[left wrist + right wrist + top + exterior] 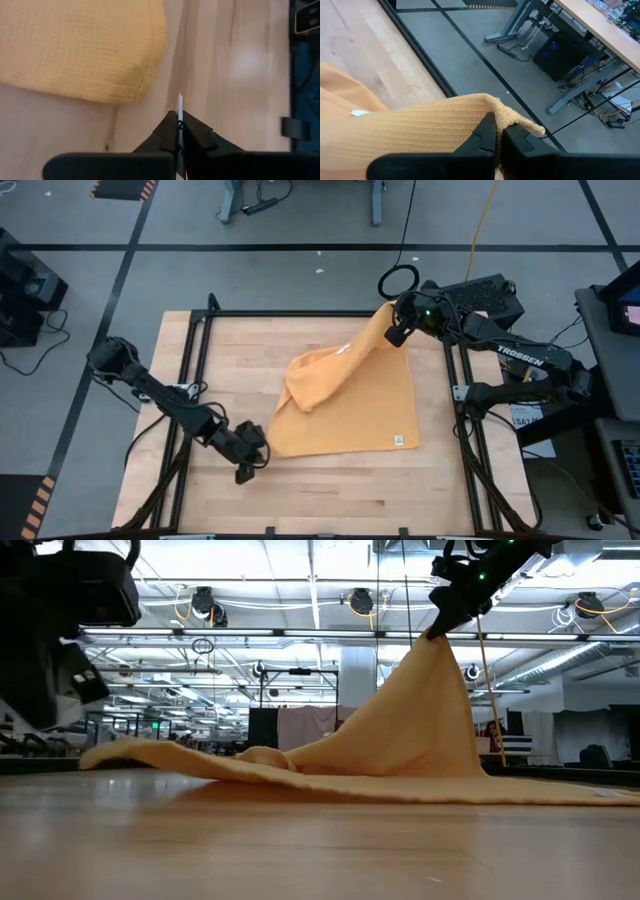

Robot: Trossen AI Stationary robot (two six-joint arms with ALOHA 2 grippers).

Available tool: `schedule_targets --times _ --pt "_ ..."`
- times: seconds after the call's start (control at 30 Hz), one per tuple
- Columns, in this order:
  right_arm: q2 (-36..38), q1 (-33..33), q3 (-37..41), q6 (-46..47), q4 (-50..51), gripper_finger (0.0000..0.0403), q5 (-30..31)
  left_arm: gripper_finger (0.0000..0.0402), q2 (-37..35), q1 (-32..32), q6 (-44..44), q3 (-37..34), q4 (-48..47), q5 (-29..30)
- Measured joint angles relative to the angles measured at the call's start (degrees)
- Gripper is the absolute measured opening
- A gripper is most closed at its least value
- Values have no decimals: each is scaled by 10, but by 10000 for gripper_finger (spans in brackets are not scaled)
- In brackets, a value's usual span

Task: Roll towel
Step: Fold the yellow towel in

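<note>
a mustard-yellow towel (345, 405) lies spread across the middle of a pale wooden surface (320, 490), with one corner lifted high above the rest. the right tool (393, 323) is clenched on that raised corner, above the towel's far right side, so the cloth hangs from it in a steep tent shape and slopes down to the flat part. a loose fold bunches near the towel's left side. a small white tag (398, 440) sits at the towel's near right corner, flat on the cloth. the left tool (248, 458) is low over the surface just beside the towel's near left corner, its fingers (192, 135) pressed together with nothing between them; the rounded towel corner lies just ahead of them, not touching.
</note>
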State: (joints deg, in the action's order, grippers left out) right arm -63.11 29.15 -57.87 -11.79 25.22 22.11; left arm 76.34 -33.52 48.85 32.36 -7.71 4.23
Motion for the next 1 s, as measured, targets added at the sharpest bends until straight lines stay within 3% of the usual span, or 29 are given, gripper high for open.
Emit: schedule_targets --times 0.17,0.47,0.67,0.73,0.83,0.9,1.0 --pt "0 0 0 2 -1 0 -12 45 0 0 18 0 -8 19" --pt "0 0 0 4 -1 0 -15 148 0 1 -1 0 -46 54" --pt "0 0 0 2 -1 0 -15 187 -11 2 3 2 -147 -12" --pt "0 0 0 1 0 0 -15 194 -21 10 0 11 -194 -1" --pt "0 0 0 2 -3 0 -14 200 -39 36 -27 26 -258 118" --pt "0 0 0 2 -9 0 -15 201 -45 60 -60 31 -291 233" --pt "0 0 0 5 -15 0 -15 201 -46 91 -185 39 -280 432"
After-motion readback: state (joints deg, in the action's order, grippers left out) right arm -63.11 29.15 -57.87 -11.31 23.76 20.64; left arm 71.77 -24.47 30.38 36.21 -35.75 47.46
